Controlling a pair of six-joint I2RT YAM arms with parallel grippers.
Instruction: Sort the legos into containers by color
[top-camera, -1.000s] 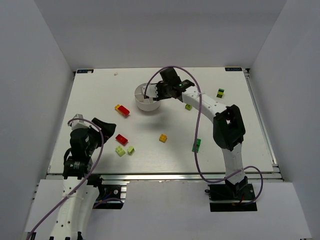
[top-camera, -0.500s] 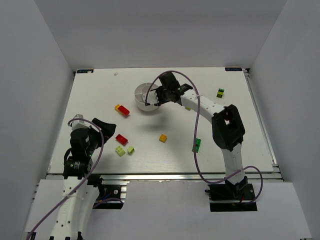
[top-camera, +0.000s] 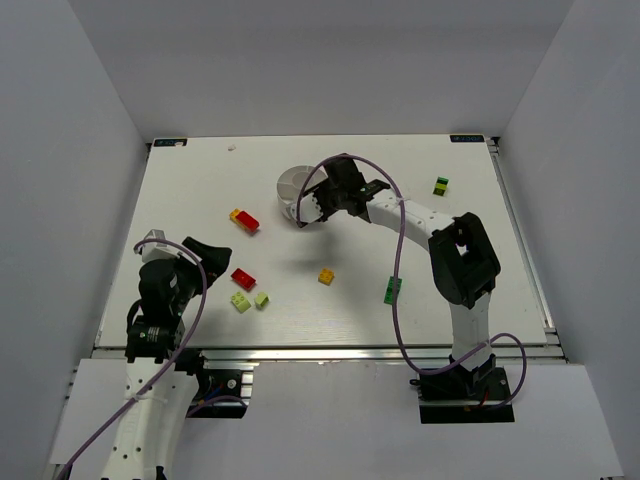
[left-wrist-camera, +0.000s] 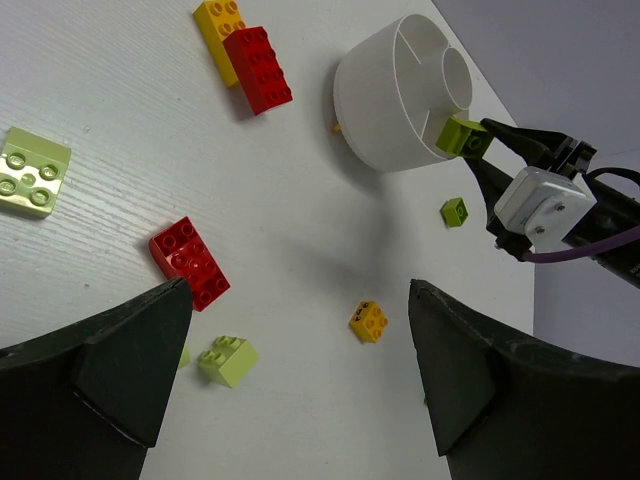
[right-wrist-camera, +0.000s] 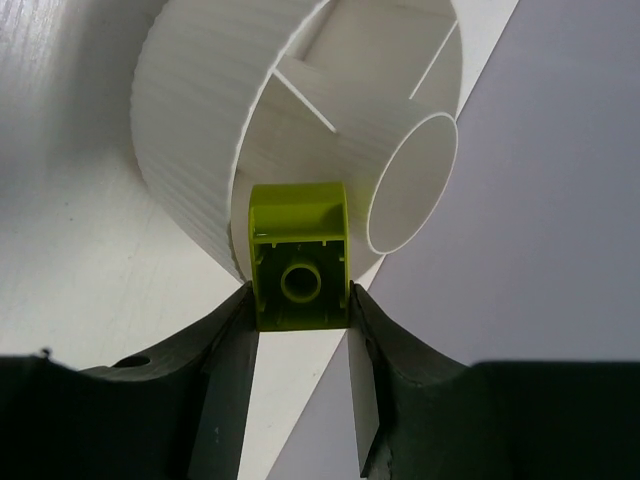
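Since the earlier frame the right hand has only shifted slightly at the dish's rim.
It is clamped on a glossy lime brick, hollow underside showing, beside the ribbed white wall. The left hand is spread apart over the grained worktop.

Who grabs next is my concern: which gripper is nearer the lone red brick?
Left. The left gripper sits open just beside the lone red brick; the right gripper is well beyond it at the white dish, shut on a lime brick.
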